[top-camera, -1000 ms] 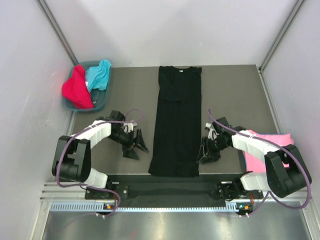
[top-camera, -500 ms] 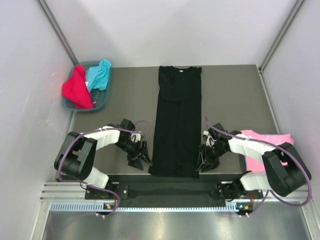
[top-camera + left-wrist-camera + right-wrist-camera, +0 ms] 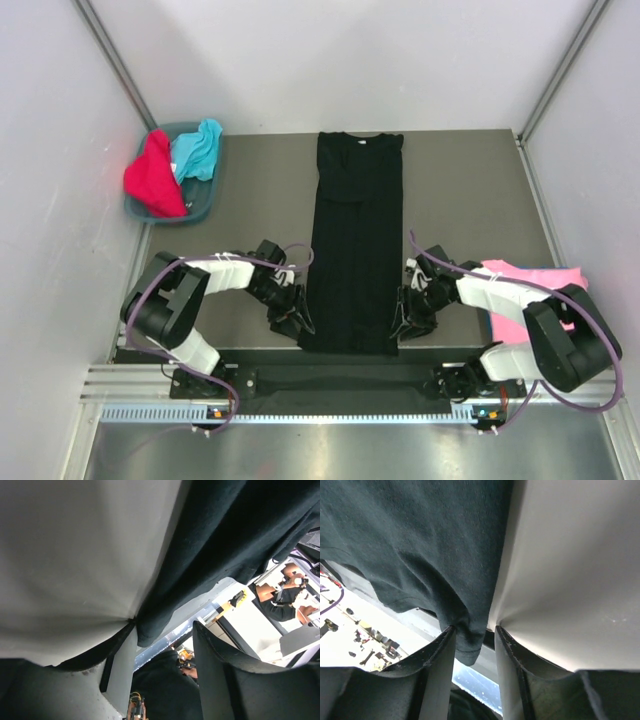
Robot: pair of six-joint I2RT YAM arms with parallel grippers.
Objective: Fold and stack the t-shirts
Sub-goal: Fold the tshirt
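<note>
Black tee (image 3: 355, 230) hem corners: left claw (image 3: 298, 318), right claw (image 3: 402, 326).

Dark grey table (image 3: 470, 190); plain white walls (image 3: 340, 60); aluminium rail (image 3: 330, 412) along near edge; even light.

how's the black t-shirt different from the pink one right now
The black t-shirt is a long narrow strip down the middle; the pink t-shirt is a smaller patch at the right edge. Black shows nearly whole; pink is partly covered by the right arm. Both lie flat.
</note>
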